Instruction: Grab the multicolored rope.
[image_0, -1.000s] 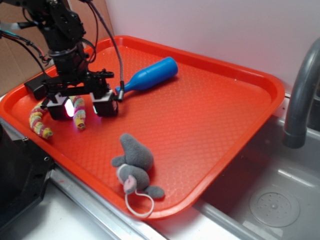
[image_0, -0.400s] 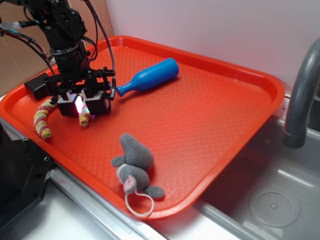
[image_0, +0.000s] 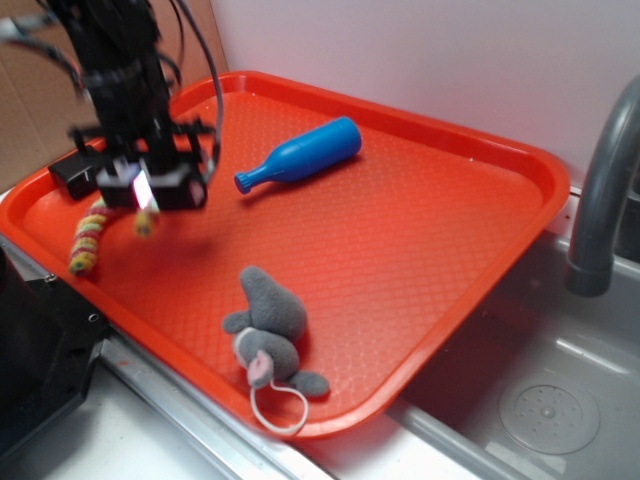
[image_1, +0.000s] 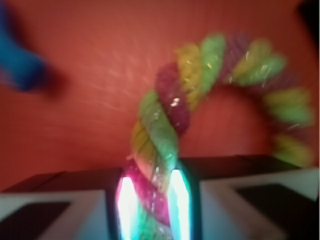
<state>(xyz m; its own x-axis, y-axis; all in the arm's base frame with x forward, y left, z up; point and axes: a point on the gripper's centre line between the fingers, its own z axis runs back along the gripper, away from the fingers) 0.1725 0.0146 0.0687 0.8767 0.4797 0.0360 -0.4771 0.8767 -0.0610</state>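
Jaws clamp multicolored rope (image_1: 160, 135) near tray (image_0: 540, 170) corner.

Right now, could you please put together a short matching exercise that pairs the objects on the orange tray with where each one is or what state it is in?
Column one:
1. multicoloured twisted rope
2. blue plastic bottle
3. grey plush mouse
4. black robot claw

Column two:
a. lying on its side towards the back of the orange plastic tray
b. shut on something
c. near the tray's front rim, white string tail hanging over it
d. pinched at one end, the rest hanging down

Pairs: 1-d, 2-a, 3-c, 4-b
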